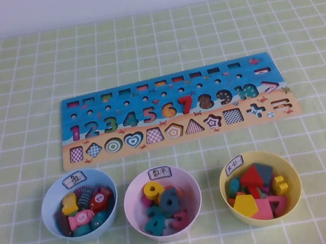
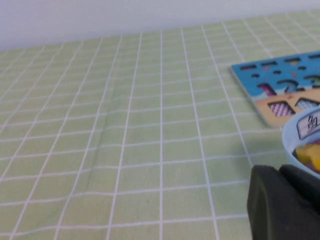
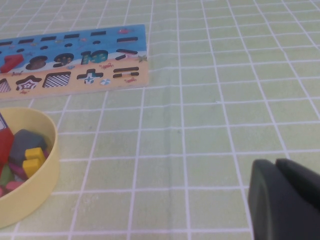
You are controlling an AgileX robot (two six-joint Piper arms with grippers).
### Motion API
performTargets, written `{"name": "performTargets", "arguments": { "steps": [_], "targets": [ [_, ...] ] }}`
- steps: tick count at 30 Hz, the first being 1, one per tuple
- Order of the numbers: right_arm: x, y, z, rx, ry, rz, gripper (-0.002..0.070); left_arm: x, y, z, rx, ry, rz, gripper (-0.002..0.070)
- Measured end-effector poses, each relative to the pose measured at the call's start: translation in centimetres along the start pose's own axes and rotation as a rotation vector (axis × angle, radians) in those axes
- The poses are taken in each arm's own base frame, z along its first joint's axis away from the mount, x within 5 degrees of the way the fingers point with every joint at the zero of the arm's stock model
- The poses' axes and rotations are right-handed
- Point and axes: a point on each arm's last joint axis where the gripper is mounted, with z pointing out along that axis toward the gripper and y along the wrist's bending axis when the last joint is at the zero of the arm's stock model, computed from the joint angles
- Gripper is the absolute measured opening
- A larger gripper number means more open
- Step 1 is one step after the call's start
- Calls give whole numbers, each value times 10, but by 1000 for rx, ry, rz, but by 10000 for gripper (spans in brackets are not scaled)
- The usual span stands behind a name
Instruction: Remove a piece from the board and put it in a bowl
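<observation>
The board (image 1: 174, 111) lies flat across the middle of the table, with numbers in its blue half and shape cutouts in its tan half. The light blue bowl (image 1: 44, 210) stands in front of the board's left end, with a white label on its rim. The yellow piece (image 1: 70, 204) lies inside it among other toy pieces. Neither arm shows in the high view. My left gripper (image 2: 282, 172) is shut and empty, low over the cloth beside the blue bowl (image 2: 295, 131), where the piece (image 2: 310, 155) shows. My right gripper (image 3: 275, 167) is shut and empty over bare cloth, right of the board (image 3: 75, 55).
A pink bowl (image 1: 128, 209) with number pieces stands in the front middle. A yellow bowl (image 1: 297, 178) with shape pieces stands at the front right and also shows in the right wrist view (image 3: 45, 165). A green checked cloth covers the table.
</observation>
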Motion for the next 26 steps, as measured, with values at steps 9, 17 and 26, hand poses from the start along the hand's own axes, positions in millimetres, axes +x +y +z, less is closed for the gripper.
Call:
{"name": "performTargets", "arguments": {
  "steps": [9,17,26],
  "targets": [
    [0,0,0,0,0,0,-17,11,-1,-1,7,123,13,-3],
    [0,0,0,0,0,0,-17,12,-1,-1,10,126,12,-3],
    [0,0,0,0,0,0,-17,12,-1,-1,10,126,10,-3]
  ]
}}
